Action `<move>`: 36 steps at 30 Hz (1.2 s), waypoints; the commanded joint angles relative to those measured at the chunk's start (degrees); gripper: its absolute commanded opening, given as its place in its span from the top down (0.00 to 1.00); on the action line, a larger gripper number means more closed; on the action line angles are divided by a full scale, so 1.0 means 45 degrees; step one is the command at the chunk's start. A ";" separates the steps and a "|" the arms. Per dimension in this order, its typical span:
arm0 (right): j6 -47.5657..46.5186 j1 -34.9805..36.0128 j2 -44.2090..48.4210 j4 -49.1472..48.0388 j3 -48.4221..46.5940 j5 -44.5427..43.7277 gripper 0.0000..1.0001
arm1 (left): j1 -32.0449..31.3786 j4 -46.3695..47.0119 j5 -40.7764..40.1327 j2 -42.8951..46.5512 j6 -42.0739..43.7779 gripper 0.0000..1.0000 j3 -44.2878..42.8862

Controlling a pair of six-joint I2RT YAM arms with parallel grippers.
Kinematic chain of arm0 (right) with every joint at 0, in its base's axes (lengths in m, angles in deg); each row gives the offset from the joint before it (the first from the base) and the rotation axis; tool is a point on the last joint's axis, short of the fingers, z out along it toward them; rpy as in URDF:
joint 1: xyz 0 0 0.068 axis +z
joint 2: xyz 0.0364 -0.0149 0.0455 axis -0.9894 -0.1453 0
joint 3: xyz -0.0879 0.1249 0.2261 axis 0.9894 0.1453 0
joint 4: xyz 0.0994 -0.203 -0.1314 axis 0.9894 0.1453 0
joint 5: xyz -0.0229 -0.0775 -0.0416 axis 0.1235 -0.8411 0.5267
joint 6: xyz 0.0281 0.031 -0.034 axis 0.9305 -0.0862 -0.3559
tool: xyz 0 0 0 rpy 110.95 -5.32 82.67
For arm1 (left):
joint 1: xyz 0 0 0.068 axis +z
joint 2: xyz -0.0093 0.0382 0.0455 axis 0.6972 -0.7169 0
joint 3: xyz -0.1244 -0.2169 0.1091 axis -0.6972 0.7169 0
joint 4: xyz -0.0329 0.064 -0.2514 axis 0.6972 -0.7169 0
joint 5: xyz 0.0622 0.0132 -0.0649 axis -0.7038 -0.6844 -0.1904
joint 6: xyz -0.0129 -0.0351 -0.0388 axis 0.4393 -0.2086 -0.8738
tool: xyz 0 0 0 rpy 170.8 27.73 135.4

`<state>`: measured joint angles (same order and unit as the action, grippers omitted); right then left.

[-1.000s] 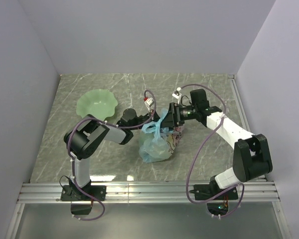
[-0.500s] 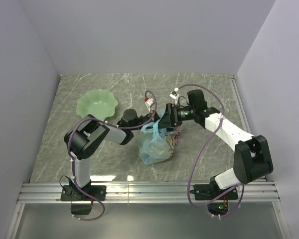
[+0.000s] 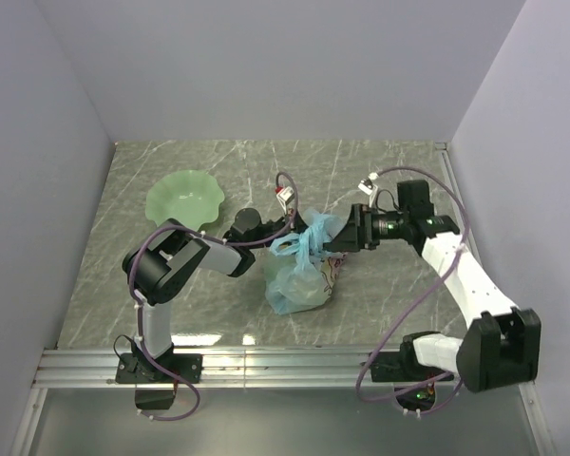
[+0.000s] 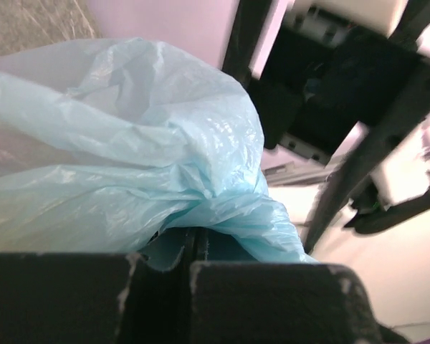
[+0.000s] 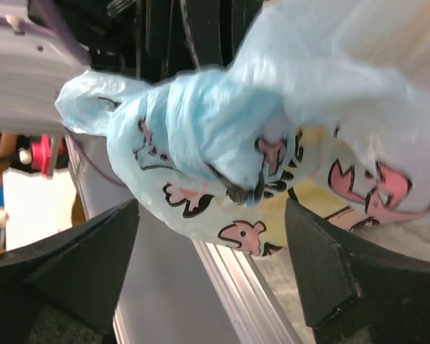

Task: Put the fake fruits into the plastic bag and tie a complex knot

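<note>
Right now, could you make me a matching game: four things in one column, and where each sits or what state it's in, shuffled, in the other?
1. plastic bag
2. dish
3. left gripper
4. right gripper

A. open, fingers wide apart
B. shut on blue plastic
C. back left, pale green, no fruit in it
D. in the middle, top bunched together

Pairs: 1-D, 2-C, 3-B, 4-A

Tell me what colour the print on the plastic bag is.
Pink figures outlined in black on the plastic bag, clearest in the right wrist view.
</note>
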<state>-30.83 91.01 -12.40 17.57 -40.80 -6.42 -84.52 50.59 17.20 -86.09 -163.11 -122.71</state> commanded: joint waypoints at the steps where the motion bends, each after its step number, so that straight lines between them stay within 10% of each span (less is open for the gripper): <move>1: 0.1586 -0.0497 0.1293 -0.1215 0.1258 0.0133 0.22 | -0.0045 0.0887 -0.0608 0.0180 -0.1020 1.00 -0.0220; 11: 0.1014 -0.0033 0.2761 -0.4000 0.2357 -0.2757 0.55 | -0.0318 -0.2569 -0.0941 0.0609 -0.1532 1.00 -0.1079; 23: -0.1158 0.1805 0.3657 -0.3839 0.2765 -0.5983 0.41 | -0.0299 -0.2533 -0.1215 0.0727 -0.1472 1.00 -0.0884; 36: -0.1121 0.2313 0.3327 -0.4424 0.3331 -0.6548 0.49 | -0.0318 -0.1790 -0.1176 0.0512 -0.1883 1.00 -0.0904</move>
<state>-35.61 100.52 3.00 1.25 -26.24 -34.18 -85.70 39.09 12.19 -85.54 -170.65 -125.73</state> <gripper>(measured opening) 0.515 0.012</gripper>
